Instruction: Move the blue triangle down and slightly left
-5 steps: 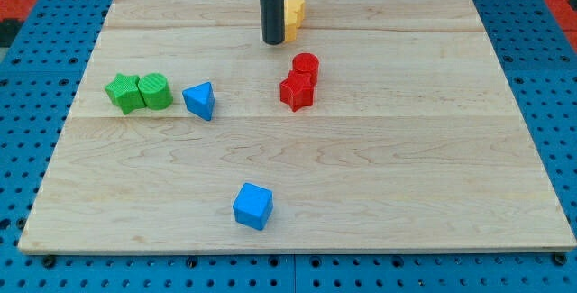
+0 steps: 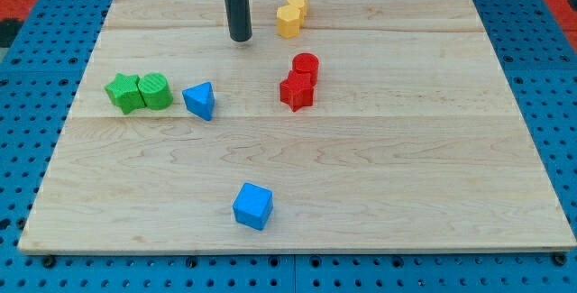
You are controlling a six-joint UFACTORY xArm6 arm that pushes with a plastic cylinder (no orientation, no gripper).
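Nearest the view's bottom, a blue cube-shaped plastic block [image 2: 252,206] is seen on the pale wooden board [image 2: 433,176], well below the blue triangular plastic block [image 2: 199,100] and a little toward the view's right of it. That blue triangle, the task's thing, is taken as the landmark: it is found in the board's left half, about midway up. Just to its left a green cylinder-shaped block [image 2: 156,91] is set, close but seemingly not touching it, and a green star-shaped block [image 2: 123,92] is pressed against the cylinder's far side. Well to the triangle's right, two red blocks [image 2: 300,81] are clustered together; one is a cylinder, the other a star. Farther up and to the right of the triangle, two yellow blocks [image 2: 290,15] are set close together near the board's top edge.

No claw is fitted, so no open or closed state can be told; only a dark rod is carried. My tip [image 2: 240,38] is placed above the triangle and slightly to its right, well apart from it, with bare wood between.

The approach step is judged to be in hand. A contact on the triangle's upper right side is called for next, followed by a push downward and slightly left, the green cylinder being avoided
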